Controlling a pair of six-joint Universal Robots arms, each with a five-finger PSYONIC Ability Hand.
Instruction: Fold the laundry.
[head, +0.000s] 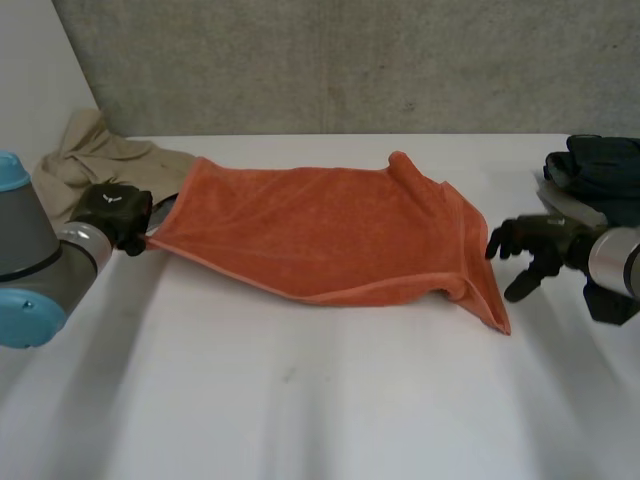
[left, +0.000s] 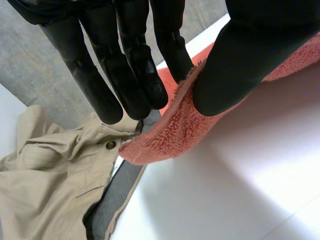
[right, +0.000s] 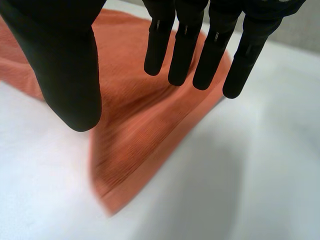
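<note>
An orange towel (head: 320, 230) lies folded and stretched across the middle of the white table (head: 300, 400). My left hand (head: 112, 214) is at its left end. In the left wrist view the thumb (left: 240, 65) and fingers (left: 165, 55) pinch the towel's edge (left: 165, 135) near a corner. My right hand (head: 530, 250) hovers just right of the towel's right end, fingers spread and empty. In the right wrist view the towel's loose corner (right: 130, 165) lies on the table below my straight fingers (right: 185, 55), apart from them.
A beige garment (head: 95, 160) lies crumpled at the table's back left, right behind my left hand; the left wrist view shows its button (left: 110, 145). A dark blue pile of clothes (head: 600, 170) sits at the back right behind my right hand.
</note>
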